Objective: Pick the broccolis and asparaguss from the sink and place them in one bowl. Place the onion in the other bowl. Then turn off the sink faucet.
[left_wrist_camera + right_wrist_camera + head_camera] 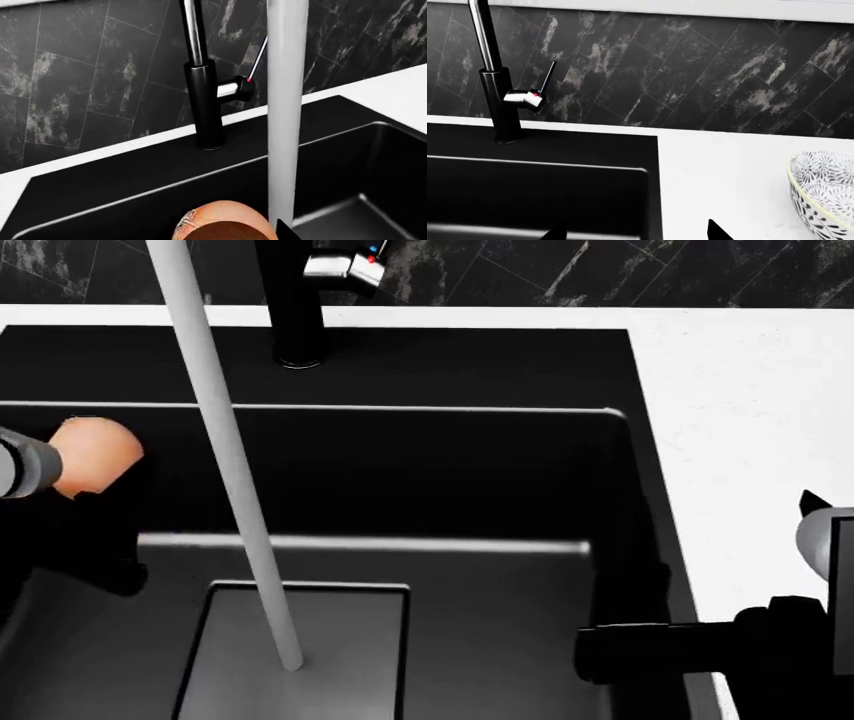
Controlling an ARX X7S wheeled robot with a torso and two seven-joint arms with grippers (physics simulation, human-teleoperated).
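Observation:
The peach-orange onion (96, 452) sits at the end of my left arm, over the left side of the black sink (627, 370). In the left wrist view the onion (227, 217) fills the space between the jaws, with one dark fingertip (283, 231) beside it. My left gripper (230, 235) is shut on it. My right gripper (636, 234) is open and empty over the sink's right rim, and also shows in the head view (641, 650). The black faucet (296, 300) with its silver lever (524, 97) stands behind the sink. Water (227, 460) runs. The patterned bowl (824, 195) stands on the counter to the right. Broccolis, asparaguss and the wooden bowl are out of view.
The water stream (287, 110) falls close beside the onion onto the square drain panel (300, 650). A white counter (747, 420) lies right of the sink. A dark marbled tile wall (707, 70) rises behind the faucet.

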